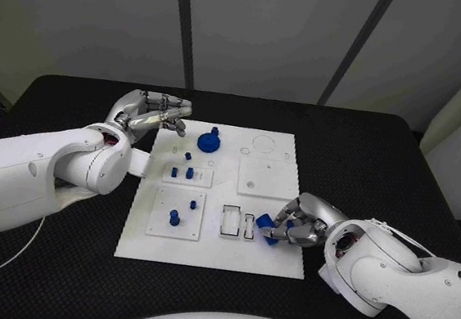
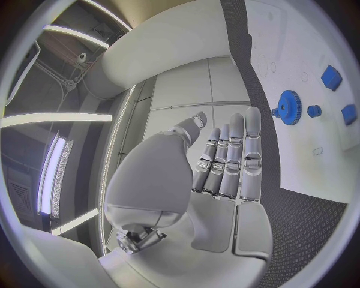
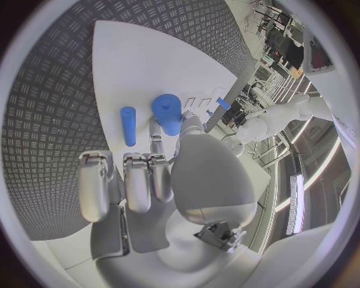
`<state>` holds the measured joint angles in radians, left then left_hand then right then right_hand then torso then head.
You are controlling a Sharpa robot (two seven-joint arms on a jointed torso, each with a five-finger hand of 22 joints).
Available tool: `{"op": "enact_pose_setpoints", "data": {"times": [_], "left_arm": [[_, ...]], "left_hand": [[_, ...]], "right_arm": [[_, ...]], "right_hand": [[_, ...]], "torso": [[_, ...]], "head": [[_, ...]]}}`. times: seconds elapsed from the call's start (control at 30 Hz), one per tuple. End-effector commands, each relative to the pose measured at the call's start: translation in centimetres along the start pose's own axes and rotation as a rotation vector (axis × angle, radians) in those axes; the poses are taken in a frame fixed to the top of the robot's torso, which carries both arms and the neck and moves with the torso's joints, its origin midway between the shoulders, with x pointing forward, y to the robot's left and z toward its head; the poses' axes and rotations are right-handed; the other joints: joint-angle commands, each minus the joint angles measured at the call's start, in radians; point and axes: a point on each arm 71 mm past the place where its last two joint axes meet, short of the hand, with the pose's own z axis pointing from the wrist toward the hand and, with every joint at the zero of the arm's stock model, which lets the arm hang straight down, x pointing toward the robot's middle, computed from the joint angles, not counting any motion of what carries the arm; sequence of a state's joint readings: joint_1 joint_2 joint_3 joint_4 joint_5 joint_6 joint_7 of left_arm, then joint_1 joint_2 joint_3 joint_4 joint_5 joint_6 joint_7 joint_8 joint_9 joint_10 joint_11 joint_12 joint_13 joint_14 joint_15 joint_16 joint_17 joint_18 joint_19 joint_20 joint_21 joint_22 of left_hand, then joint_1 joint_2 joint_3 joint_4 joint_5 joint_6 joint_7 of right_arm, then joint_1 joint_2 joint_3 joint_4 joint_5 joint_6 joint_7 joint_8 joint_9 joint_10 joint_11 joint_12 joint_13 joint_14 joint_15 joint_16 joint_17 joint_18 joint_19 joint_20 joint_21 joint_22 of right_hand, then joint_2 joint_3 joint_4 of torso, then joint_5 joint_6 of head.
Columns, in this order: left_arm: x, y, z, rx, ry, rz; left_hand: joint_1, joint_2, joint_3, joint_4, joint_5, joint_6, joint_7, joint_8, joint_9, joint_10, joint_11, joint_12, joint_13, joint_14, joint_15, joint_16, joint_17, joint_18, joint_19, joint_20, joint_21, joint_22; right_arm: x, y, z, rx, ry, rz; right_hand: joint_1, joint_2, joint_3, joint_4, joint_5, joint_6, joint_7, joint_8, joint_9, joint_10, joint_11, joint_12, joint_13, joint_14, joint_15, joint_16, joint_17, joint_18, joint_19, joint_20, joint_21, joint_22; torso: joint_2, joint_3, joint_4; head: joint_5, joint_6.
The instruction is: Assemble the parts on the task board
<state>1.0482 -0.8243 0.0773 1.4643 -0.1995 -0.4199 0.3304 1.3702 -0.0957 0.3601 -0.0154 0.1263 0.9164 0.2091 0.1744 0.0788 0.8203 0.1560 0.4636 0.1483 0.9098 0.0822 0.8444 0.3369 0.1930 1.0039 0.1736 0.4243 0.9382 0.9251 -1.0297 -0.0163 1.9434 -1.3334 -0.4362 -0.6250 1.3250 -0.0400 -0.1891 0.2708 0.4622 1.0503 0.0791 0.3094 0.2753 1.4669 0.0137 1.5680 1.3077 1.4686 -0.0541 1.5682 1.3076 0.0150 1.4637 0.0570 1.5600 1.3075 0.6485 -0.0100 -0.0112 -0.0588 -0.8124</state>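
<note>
The flat white task board (image 1: 210,249) lay mid-frame on the black table (image 1: 366,141). The right hand (image 1: 295,223) pinched a round blue part (image 1: 266,224) at the board's right edge; the left hand (image 1: 152,112) hovered empty, fingers extended, upper left.

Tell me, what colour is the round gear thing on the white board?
The gear is blue. The left wrist view shows it best.

The task board (image 1: 209,257) lies mid-table (image 1: 366,141) (parts (image 1: 209,140) on it), between both arms.

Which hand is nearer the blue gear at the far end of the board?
Left. The left hand hovers just beside the blue gear; the right hand is at the task board's near right edge, holding a blue part.
</note>
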Motion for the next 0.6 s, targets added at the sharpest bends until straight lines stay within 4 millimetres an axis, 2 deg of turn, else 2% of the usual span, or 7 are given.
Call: {"op": "enact_pose_setpoints", "data": {"times": [0.03, 0.33, 0.53, 0.6], "left_arm": [[0.1, -0.1, 0.0, 0.006, 0.010, -0.005], [0.0, -0.1, 0.0, 0.006, 0.009, -0.004], [0.0, -0.1, 0.0, 0.006, 0.008, -0.004], [0.0, -0.1, 0.0, 0.007, 0.008, -0.004]], "left_hand": [[-0.001, 0.010, 0.000, -0.003, 0.001, -0.004, -0.001, 0.004, 0.000, -0.005, -0.002, 0.003, -0.001, -0.004, 0.001, 0.001, -0.001, -0.011, 0.004, 0.003, -0.006, -0.001], [-0.001, 0.010, 0.000, -0.004, 0.001, -0.006, -0.001, 0.005, 0.000, -0.007, -0.002, 0.005, -0.002, -0.004, 0.001, 0.001, -0.001, -0.011, 0.004, 0.002, -0.006, -0.001], [-0.001, 0.010, 0.000, -0.004, 0.001, -0.006, -0.001, 0.005, 0.000, -0.007, -0.002, 0.005, -0.002, -0.004, 0.001, 0.001, -0.001, -0.011, 0.004, 0.002, -0.006, -0.001], [-0.001, 0.010, 0.000, -0.004, 0.001, -0.006, -0.001, 0.005, 0.000, -0.007, -0.002, 0.005, -0.002, -0.004, 0.001, 0.001, -0.001, -0.011, 0.004, 0.002, -0.006, -0.001]], "right_arm": [[0.2, -0.4, -0.2, 0.047, 0.017, 0.116], [-0.1, 0.2, -0.5, 0.000, -0.020, 0.193], [-0.7, 0.8, -0.6, -0.034, -0.054, 0.201], [-0.6, 1.0, -0.6, -0.041, -0.051, 0.199]], "right_hand": [[-0.002, 0.009, -0.005, 0.003, 0.009, 0.007, 0.000, -0.001, 0.002, 0.104, -0.010, 0.003, 0.263, 0.102, -0.007, 0.003, 0.263, -0.013, 0.102, -0.008, 0.005, 0.254], [-0.004, 0.010, -0.008, 0.005, 0.016, 0.012, -0.002, -0.002, 0.004, 0.104, -0.011, 0.003, 0.263, 0.102, -0.008, 0.003, 0.263, -0.013, 0.103, -0.009, 0.006, 0.256], [-0.002, 0.012, -0.009, 0.004, 0.021, 0.016, -0.003, -0.002, 0.005, 0.104, -0.012, 0.003, 0.263, 0.102, -0.009, 0.003, 0.263, -0.013, 0.104, -0.010, 0.007, 0.258], [-0.004, 0.012, -0.009, 0.005, 0.022, 0.017, -0.003, -0.002, 0.006, 0.104, -0.013, 0.003, 0.263, 0.102, -0.009, 0.003, 0.263, -0.014, 0.104, -0.010, 0.008, 0.258]], "torso": [[0.001, 0.0000, 0.0000], [0.002, 0.0003, -0.0014], [0.001, -0.0019, 0.0015], [0.002, -0.0010, 0.0009]], "head": [[0.002, 0.002], [0.004, 0.004], [0.006, 0.004], [0.007, 0.005]]}}
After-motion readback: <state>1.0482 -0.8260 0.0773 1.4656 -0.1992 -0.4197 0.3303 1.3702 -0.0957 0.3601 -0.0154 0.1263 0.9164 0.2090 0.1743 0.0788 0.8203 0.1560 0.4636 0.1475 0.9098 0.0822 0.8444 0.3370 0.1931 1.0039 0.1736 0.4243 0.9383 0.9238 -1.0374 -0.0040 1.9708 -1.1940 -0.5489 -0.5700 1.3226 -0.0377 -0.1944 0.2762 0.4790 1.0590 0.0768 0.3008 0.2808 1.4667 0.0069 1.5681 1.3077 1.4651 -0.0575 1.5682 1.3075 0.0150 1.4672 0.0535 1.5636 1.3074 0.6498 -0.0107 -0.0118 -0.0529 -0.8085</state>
